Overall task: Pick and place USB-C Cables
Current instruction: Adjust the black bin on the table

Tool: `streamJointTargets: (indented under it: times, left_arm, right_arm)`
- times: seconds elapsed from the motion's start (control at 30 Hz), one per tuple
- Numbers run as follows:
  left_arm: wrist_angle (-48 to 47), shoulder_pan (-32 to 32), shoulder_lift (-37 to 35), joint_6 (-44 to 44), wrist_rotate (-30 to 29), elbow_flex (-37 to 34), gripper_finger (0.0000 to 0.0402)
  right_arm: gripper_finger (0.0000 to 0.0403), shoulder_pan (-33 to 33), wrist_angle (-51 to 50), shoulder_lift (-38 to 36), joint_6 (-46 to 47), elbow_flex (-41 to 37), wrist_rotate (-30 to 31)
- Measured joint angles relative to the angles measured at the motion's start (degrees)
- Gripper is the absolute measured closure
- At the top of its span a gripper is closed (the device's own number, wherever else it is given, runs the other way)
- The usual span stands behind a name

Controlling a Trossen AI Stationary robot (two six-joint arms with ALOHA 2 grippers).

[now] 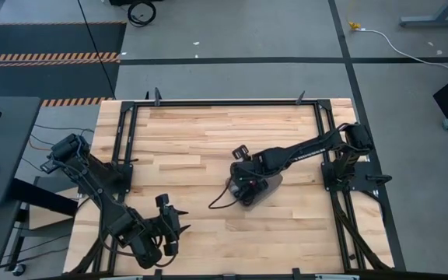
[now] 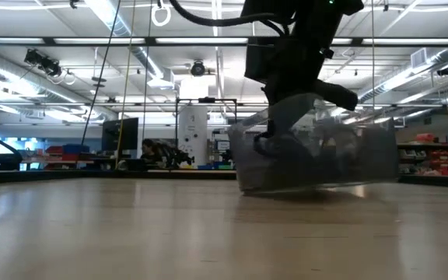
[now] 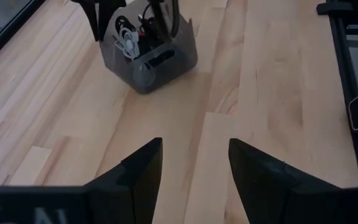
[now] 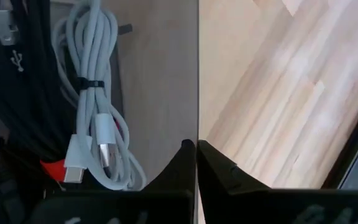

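A grey translucent tray (image 1: 264, 187) stands right of the table's middle. It also shows in the low view (image 2: 341, 155) and, far off, in the left wrist view (image 3: 157, 59). Inside lie a white coiled cable (image 4: 95, 93), black cables (image 4: 17, 93) and a red tie (image 4: 51, 168). One thin black cable (image 1: 218, 202) loops from my right gripper beside the tray. My right gripper (image 4: 197, 144) is shut on the tray's wall. My left gripper (image 3: 194, 149) is open over bare wood near the table's near-left corner (image 1: 171, 225). My right gripper pinches the tray's thin side wall at its upper rim (image 4: 197, 124), one finger inside the tray and one outside. The fingers come from above, pointing down (image 2: 274, 117). In the low view the tray looks slightly tilted, its bottom (image 2: 317, 187) at the tabletop.
A black metal frame (image 1: 224, 103) runs around the table's edges, with both arm bases on its sides. Bare wood lies left of the tray and toward the near edge (image 1: 208, 233). Behind the table is a workshop with shelves and machines.
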Motion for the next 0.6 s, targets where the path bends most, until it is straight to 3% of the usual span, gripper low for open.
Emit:
streamJointTargets:
  times: [0.37, 0.6]
  left_arm:
    - [-0.33, 0.01, 0.0, 0.0, -0.92, 0.0, 0.021]
    - [-0.32, -0.01, 0.0, -0.2, -0.91, 0.0, 0.021]
  right_arm:
    - [0.0395, -0.82, -1.7, 0.07, 24.54, 3.57, -4.19]
    - [0.0395, -2.32, -2.53, 0.07, 30.77, 3.96, -4.0]
